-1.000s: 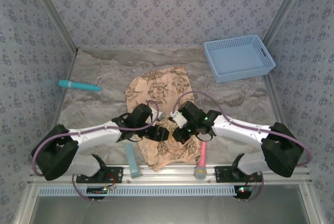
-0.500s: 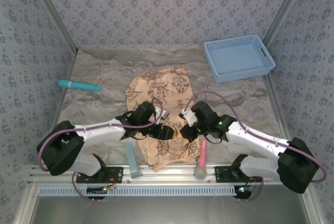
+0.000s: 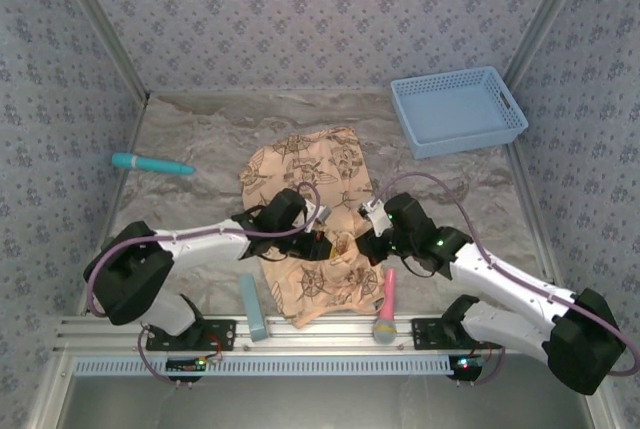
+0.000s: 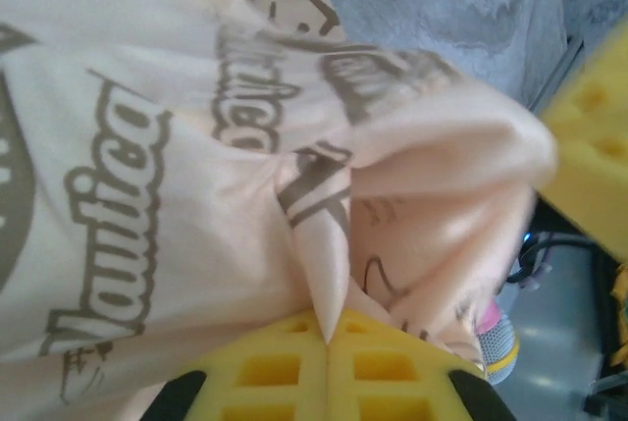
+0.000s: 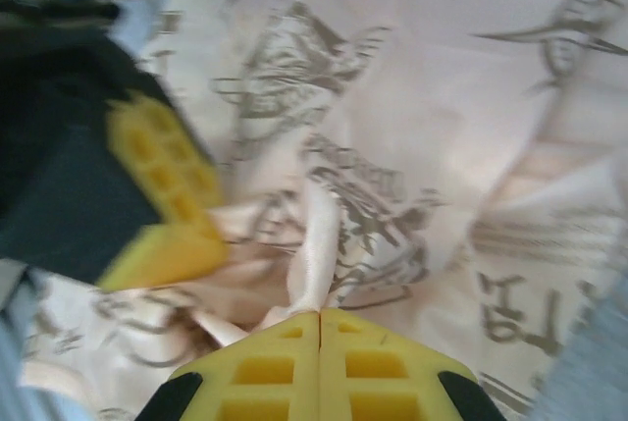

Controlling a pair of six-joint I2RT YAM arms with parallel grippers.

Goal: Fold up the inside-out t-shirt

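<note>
- inside-out t-shirt lies rumpled at the middle of the table.
- left gripper and right gripper each pinch a ridge of its cloth, pads pressed together.
- lift both pinches evenly and draw them apart, so the cloth spreads without slipping.

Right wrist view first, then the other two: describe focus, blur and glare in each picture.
Right wrist view: smeared throughout, the t-shirt print soft even near the right gripper, and a blown-out white patch at top left. Left wrist view: the cloth pinched in the left gripper is fairly sharp, the background at right hazy. Top external view: evenly lit and crisp, no harsh glare.
</note>
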